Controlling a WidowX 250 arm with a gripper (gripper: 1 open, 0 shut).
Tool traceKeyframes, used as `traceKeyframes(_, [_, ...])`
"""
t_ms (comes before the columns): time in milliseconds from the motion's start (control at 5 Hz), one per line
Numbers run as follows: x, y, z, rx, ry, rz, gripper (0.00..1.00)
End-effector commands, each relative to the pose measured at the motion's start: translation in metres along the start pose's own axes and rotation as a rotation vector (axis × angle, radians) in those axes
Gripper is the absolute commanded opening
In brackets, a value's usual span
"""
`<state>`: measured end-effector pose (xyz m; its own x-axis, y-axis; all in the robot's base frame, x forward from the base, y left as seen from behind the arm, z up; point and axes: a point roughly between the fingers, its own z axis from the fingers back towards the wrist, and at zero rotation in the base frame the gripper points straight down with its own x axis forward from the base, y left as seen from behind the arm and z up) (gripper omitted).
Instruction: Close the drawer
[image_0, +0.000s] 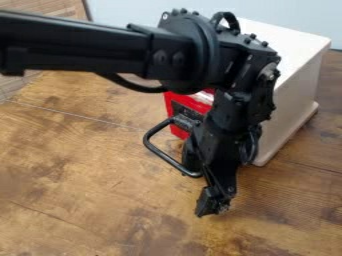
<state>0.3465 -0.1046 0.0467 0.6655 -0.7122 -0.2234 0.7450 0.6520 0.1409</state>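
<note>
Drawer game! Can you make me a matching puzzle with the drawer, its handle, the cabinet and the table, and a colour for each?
Things:
1. drawer
2. handle
3. cabinet
4. table

Colours:
A. cream-white
B. brown wood
C. glossy red
D. black

Right pairs: 1-C, 2-D, 3-A, 4-B.

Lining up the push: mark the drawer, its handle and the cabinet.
drawer (186, 103), camera view, red front face.
handle (156, 152), camera view, black loop's left corner.
cabinet (297, 92), camera view, cream right side wall.
</note>
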Motion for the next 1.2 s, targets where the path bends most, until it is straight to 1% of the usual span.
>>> traceKeyframes(0, [0.000,0.011,0.031,0.047,-0.078,0.009,1.00])
traceKeyframes(400, [-0.012,0.021,0.022,0.025,-0.052,0.134,1.00])
traceKeyframes(800, [-0.008,0.022,0.014,0.010,-0.044,0.213,1.00])
traceKeyframes(1000, [-0.011,0.026,0.009,0.000,-0.038,0.260,1.00])
